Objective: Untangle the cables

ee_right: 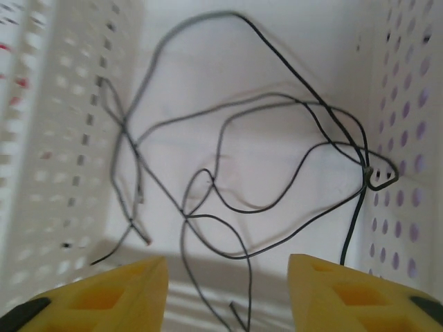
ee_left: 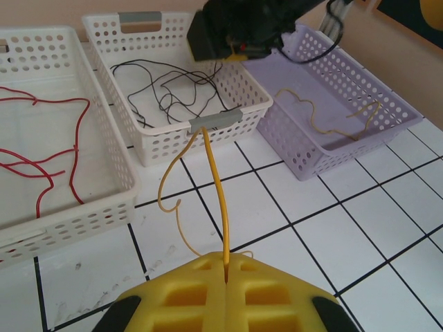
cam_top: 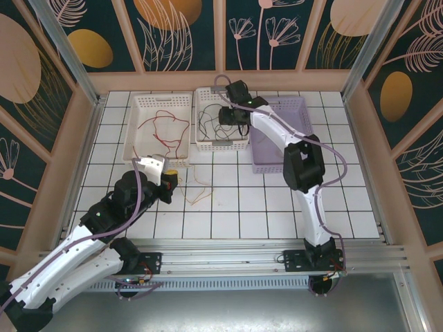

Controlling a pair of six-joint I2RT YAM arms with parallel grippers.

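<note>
On the desk [cam_top: 277, 207]: three baskets are sitting in a row.
Left white basket [cam_top: 131, 131]: red cables [cam_top: 165, 128] are lying inside.
Purple basket [ee_left: 325, 155]: loose yellow cable [ee_left: 336, 131] is lying inside.
Middle white basket [ee_left: 180, 138]: black cables [ee_right: 187, 216] are sprawling inside.
Right jaws: hanging apart above the black cables.
Left jaws: pressing together on the held yellow cable [ee_left: 217, 187], which is trailing over the desk.

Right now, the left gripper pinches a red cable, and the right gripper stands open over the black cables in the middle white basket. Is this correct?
Not quite. The left wrist view shows the left gripper shut on a yellow cable, not a red one. The rest holds: the right gripper stands open over the black cables in the middle white basket.
</note>
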